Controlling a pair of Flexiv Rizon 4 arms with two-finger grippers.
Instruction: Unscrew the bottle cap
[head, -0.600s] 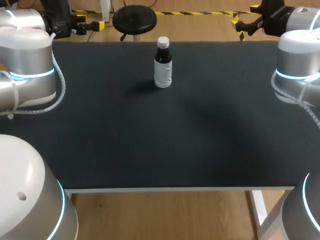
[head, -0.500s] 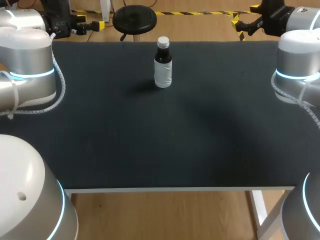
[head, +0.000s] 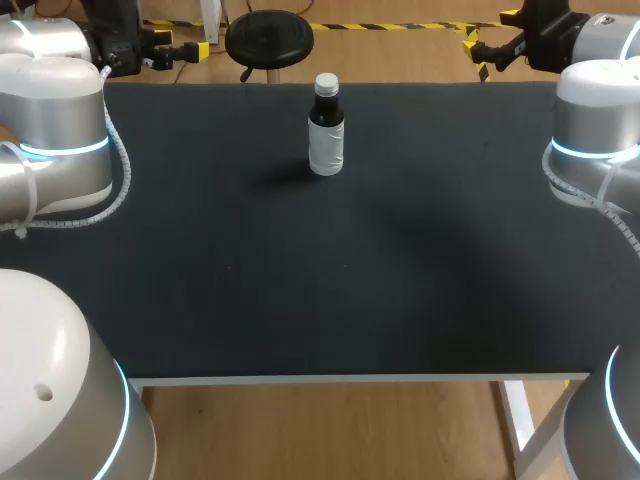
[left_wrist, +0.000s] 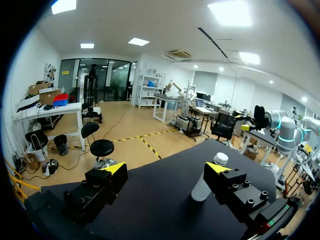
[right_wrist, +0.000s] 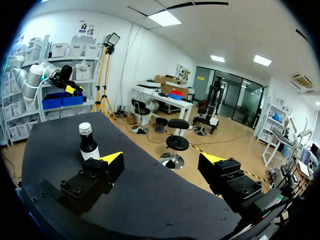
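A small bottle (head: 326, 135) with dark contents, a white label and a pale screw cap (head: 326, 83) stands upright near the far middle of the black table (head: 320, 280). My left gripper (head: 180, 48) is at the far left corner, open and empty, well clear of the bottle. My right gripper (head: 490, 45) is at the far right corner, also open and empty. In the left wrist view the bottle (left_wrist: 200, 188) stands ahead, partly behind one finger of the open gripper (left_wrist: 165, 169). The right wrist view has the bottle (right_wrist: 88, 146) ahead of the open gripper (right_wrist: 162, 160), off to one side.
My left arm's silver links (head: 55, 130) hang over the table's left side and my right arm's links (head: 595, 130) over its right side. The table's white front edge (head: 350, 379) runs across the near side.
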